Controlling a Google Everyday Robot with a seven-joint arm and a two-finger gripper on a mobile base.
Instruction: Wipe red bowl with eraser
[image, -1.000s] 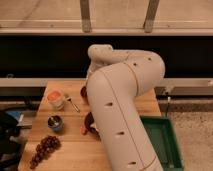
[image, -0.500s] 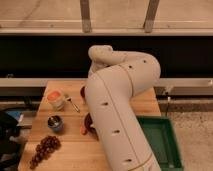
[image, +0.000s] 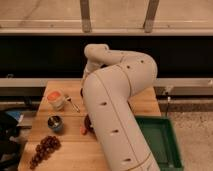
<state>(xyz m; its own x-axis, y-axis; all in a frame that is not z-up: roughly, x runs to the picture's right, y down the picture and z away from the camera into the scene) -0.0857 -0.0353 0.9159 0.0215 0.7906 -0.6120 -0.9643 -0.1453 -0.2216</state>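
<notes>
My white arm fills the middle of the camera view and hides my gripper, which is somewhere behind it over the back part of the wooden table. A small piece of a dark red round thing, with an orange bit at its lower edge, shows at the arm's left edge. I cannot tell whether it is the red bowl. The eraser is hidden or out of view.
A white cup with an orange top stands at the back left, with a thin tool beside it. A small dark metal cup and a bunch of grapes lie front left. A green bin stands right of the table.
The arm's upper bulk has shifted slightly to the left. The things on the table have not moved.
</notes>
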